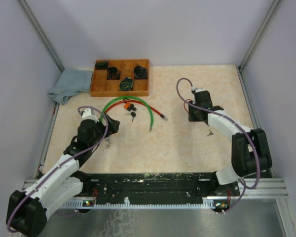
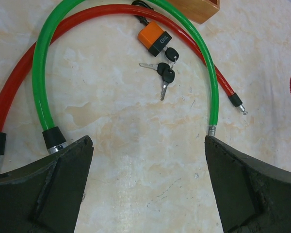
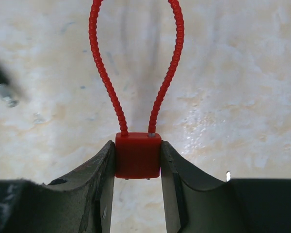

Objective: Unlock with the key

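Note:
An orange padlock [image 2: 154, 38] lies on the table with a bunch of black-headed keys [image 2: 165, 75] beside it, inside the arcs of a green cable [image 2: 39, 73] and a red cable [image 2: 19, 82]. The padlock [image 1: 127, 105] and keys [image 1: 132, 116] also show in the top view. My left gripper [image 2: 148, 143] is open and empty, just near of the cable ends and apart from the keys. My right gripper [image 3: 137, 145] is shut on the small red body of a cable-loop lock [image 3: 137, 158], whose red loop [image 3: 99, 63] points away from it. The right gripper [image 1: 193, 114] stands at the table's right.
A wooden compartment tray [image 1: 101, 86] with dark items stands at the back, and a grey-blue cloth [image 1: 69, 85] lies to its left. A small metal piece [image 1: 209, 132] lies near the right arm. Walls enclose the table on three sides.

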Motion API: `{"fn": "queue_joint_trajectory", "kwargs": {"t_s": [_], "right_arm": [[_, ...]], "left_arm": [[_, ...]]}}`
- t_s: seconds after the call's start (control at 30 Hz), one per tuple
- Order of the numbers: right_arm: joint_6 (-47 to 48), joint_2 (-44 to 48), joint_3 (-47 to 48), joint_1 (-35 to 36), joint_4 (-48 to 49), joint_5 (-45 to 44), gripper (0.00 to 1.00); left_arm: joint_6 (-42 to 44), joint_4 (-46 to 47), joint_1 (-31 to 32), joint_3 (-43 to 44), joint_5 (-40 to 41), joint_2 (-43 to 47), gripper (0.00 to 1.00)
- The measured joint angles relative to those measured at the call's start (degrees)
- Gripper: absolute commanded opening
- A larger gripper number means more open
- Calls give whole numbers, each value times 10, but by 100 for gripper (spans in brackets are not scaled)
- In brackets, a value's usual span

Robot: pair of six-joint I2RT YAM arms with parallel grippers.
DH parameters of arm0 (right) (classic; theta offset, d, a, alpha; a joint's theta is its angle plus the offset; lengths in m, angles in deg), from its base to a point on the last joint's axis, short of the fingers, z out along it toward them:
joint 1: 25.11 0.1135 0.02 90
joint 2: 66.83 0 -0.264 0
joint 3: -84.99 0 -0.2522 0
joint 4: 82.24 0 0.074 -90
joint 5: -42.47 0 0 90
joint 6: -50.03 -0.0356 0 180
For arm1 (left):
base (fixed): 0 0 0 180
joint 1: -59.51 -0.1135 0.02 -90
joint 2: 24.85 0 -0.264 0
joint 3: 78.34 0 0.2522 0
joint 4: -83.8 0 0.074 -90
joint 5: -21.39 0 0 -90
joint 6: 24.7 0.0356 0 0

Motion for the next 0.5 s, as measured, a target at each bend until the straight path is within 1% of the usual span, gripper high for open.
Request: {"fn": "queue_joint_trajectory", "kwargs": {"t_s": [0.13,0.27,0.5], "right_arm": [[-14,70,-7,62,-12,-12,15],[-40,123,-19,154,-22,-31,15],[-99,133,-33,296,-37,-68,16]], "left_arm": [[0,1,0,-1,-5,0,100],[0,3,0,-1,-10,0,100],[-1,4,0,-1,-13,0,100]]}}
